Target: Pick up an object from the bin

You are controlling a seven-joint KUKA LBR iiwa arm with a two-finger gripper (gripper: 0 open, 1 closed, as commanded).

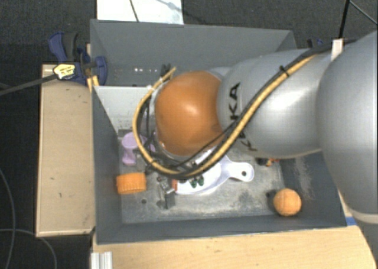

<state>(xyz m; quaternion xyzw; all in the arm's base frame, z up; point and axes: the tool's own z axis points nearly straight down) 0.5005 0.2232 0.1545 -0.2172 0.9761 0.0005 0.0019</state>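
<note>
Step judged: approach, nothing seen in grasp. Gripper hung low over floor of grey metal bin; whether clenched or released, could not tell. Ribbed orange block lay just beside it, toward view's left; white plastic scoop on other side. Next move likely called for centring over block. Silver arm bore letters "KA".

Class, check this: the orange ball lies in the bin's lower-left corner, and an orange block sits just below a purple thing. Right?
No. The camera view shows the orange ball in the lower-right corner of the bin, not the lower-left. The orange block does sit just below the purple thing.
</note>
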